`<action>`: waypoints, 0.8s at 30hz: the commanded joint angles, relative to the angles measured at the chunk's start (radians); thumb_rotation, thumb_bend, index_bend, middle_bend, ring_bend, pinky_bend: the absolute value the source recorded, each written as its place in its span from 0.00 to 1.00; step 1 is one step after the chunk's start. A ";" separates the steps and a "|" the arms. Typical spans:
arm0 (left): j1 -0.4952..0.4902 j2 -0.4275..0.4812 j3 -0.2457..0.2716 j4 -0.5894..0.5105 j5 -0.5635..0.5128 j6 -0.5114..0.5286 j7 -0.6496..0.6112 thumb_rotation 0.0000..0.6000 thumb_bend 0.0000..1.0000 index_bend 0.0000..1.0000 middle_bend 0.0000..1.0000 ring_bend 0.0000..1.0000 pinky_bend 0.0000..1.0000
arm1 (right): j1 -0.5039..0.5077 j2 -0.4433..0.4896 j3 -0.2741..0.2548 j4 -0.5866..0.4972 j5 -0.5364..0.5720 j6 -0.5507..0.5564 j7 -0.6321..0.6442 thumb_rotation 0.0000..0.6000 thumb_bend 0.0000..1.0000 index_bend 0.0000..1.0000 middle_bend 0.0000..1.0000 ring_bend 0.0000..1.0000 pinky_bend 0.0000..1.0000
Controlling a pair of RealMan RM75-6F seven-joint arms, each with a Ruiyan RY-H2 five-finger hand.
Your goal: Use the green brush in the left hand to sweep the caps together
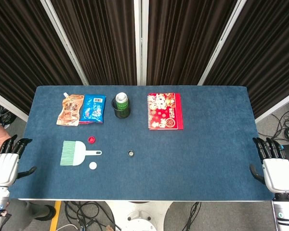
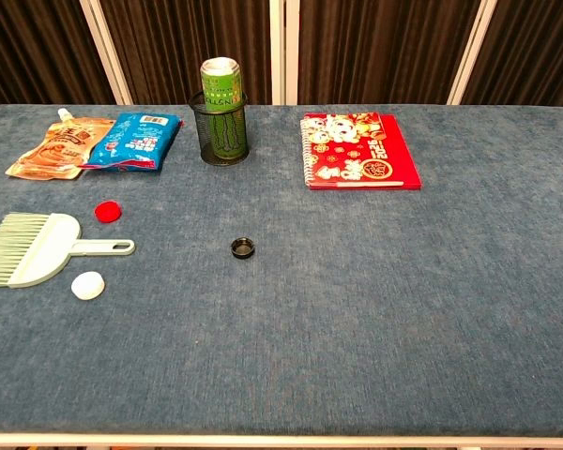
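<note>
Three caps (image 2: 106,210), one brush (image 2: 33,247), two snack packets (image 2: 131,141), one can (image 2: 221,94), one notebook (image 2: 358,150), two hands (image 1: 6,161).

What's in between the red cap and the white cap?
The green brush's pale handle runs between the red cap and the white cap. Both views show this; the chest view shows it most plainly.

Both views are bright and evenly lit from overhead, with only faint, short shadows beneath the cup (image 2: 223,131) and brush (image 2: 38,248). Focus is sharp throughout. The curtains (image 1: 106,38) at 12 o'clock stay dark. No glare shows.
</note>
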 commanded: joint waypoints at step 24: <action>-0.220 -0.045 -0.099 -0.006 -0.021 -0.224 0.018 1.00 0.12 0.32 0.33 0.23 0.17 | 0.011 0.052 0.037 -0.007 0.016 0.018 -0.042 1.00 0.27 0.00 0.09 0.00 0.04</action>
